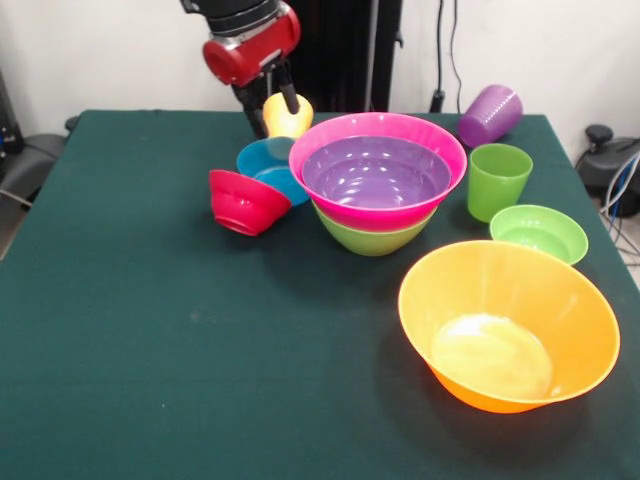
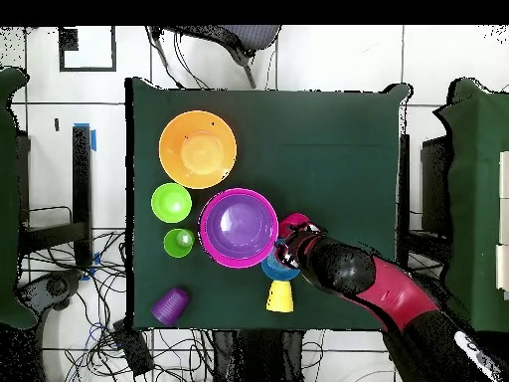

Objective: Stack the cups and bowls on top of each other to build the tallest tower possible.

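Observation:
The tower stands mid-table: a medium green bowl [image 1: 370,240] at the base, a large pink bowl [image 1: 440,150] in it and a purple bowl [image 1: 376,172] nested on top. Left of it a red bowl [image 1: 243,202] leans tilted against a blue bowl [image 1: 262,165]. My gripper [image 1: 274,122] hangs open above the blue bowl, nothing between its fingers. Just behind it lies the yellow cup [image 1: 288,118], on its side in the overhead view [image 2: 280,296]. A green cup [image 1: 497,180] stands upright. The purple cup [image 1: 490,114] lies tipped over.
A large orange bowl [image 1: 508,325] sits near the front right, with a small light green bowl [image 1: 540,233] behind it. The arm [image 2: 378,288] reaches in over the table's edge. Cables and chairs surround the table.

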{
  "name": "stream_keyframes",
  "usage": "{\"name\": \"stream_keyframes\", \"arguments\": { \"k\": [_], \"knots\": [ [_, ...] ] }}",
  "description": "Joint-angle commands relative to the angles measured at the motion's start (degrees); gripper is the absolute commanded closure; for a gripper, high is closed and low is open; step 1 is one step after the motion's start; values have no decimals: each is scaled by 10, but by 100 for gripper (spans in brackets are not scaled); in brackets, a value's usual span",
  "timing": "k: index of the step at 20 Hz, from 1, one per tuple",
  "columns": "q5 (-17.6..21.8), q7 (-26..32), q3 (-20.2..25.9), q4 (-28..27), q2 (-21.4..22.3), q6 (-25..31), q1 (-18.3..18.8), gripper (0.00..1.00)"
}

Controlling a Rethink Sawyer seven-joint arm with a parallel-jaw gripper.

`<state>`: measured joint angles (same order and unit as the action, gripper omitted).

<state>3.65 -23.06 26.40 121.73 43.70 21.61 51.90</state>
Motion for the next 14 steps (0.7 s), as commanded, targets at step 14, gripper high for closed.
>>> {"name": "stream_keyframes", "arguments": {
  "k": [14],
  "knots": [
    [231,-27,-69,-127,7,41,-53,0]
  ]
}}
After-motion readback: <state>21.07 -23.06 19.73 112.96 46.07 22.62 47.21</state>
